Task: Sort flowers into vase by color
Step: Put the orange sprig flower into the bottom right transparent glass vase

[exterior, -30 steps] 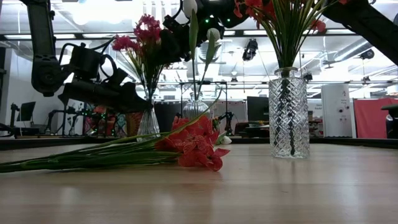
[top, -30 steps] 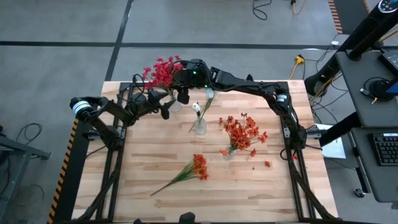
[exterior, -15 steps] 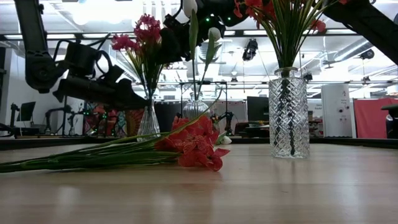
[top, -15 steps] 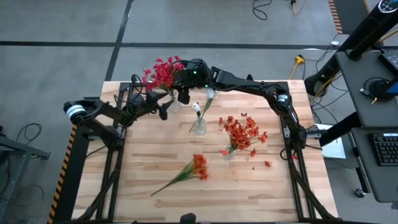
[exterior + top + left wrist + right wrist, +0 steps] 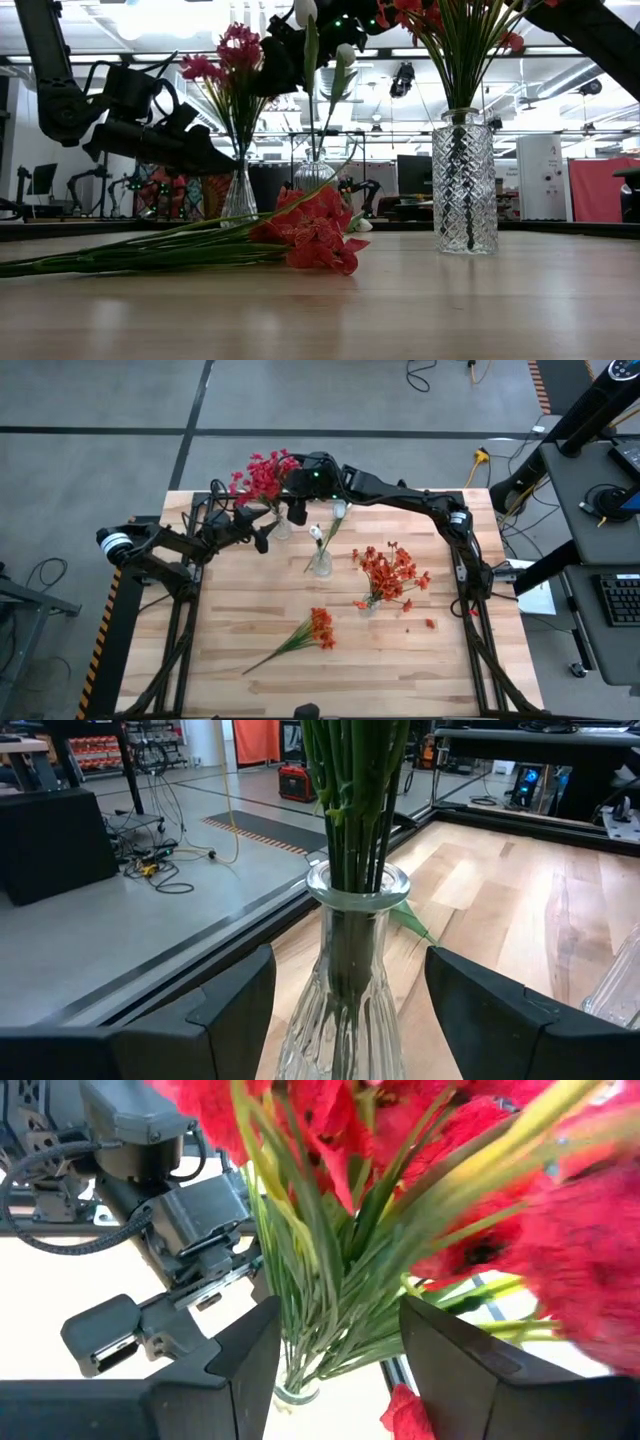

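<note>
both sets of jaws stand spread, and neither pinches anything. the left gripper (image 5: 345, 1010) has its two dark fingers (image 5: 235, 1005) parted on either side of the ribbed glass vase (image 5: 350, 980) that holds the crimson flowers (image 5: 262, 475); the vase sits in the gap between them, close to both pads but with a sliver of space showing on each side, so it is framed rather than squeezed. green stalks (image 5: 355, 795) rise straight up out of the vase's neck, just ahead of the fingers. the right gripper (image 5: 330, 1350) hangs above that same bunch, its fingers apart with the green stalks and red blooms directly ahead of the gap, none of them caught between the pads; past the stalks its own view shows the left gripper facing it from the far side of the vase. from above, the two grippers meet at the table's (image 5: 420, 660) far left corner, the left gripper (image 5: 262, 532) low beside the vase and the right gripper (image 5: 297, 510) just over the flower heads. further out from both jaws stands a round vase with white buds (image 5: 320, 545), then a tall cut-glass vase of orange-red flowers (image 5: 390, 575). one orange-red stem (image 5: 305, 632) lies flat on the wood nearer the front edge, well apart from either gripper, and a few loose red bits (image 5: 430, 623) lie near the orange vase. no brand, label or legible writing shows on the vases, the grippers or the table.
</note>
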Robot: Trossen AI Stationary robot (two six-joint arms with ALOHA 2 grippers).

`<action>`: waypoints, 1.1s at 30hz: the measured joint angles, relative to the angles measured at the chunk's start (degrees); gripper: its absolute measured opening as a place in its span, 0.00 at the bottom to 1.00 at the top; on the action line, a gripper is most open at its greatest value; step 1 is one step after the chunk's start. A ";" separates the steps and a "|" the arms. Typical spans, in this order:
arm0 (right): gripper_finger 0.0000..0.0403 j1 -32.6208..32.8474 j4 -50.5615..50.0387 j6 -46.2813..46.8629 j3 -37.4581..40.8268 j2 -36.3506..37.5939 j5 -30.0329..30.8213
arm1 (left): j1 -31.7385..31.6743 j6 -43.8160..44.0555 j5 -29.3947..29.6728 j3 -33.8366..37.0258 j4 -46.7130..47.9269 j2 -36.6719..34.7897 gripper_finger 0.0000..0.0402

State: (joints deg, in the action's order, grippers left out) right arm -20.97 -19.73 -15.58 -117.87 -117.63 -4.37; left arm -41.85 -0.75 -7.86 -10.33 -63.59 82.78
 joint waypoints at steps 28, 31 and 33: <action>0.49 1.58 -16.62 0.75 -11.37 1.21 3.11 | 0.00 -0.28 -0.02 0.00 0.02 0.00 0.60; 0.49 1.77 -19.20 1.23 -14.50 1.21 3.16 | 0.00 -0.89 -0.02 0.00 0.02 -0.02 0.60; 0.49 1.88 -21.83 1.60 -17.03 1.21 3.10 | 0.00 -1.19 -0.12 0.00 0.01 -0.16 0.60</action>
State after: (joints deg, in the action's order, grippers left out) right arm -19.09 -41.56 -13.98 -134.90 -116.42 -1.27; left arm -41.85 -1.95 -7.98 -10.33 -63.58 82.63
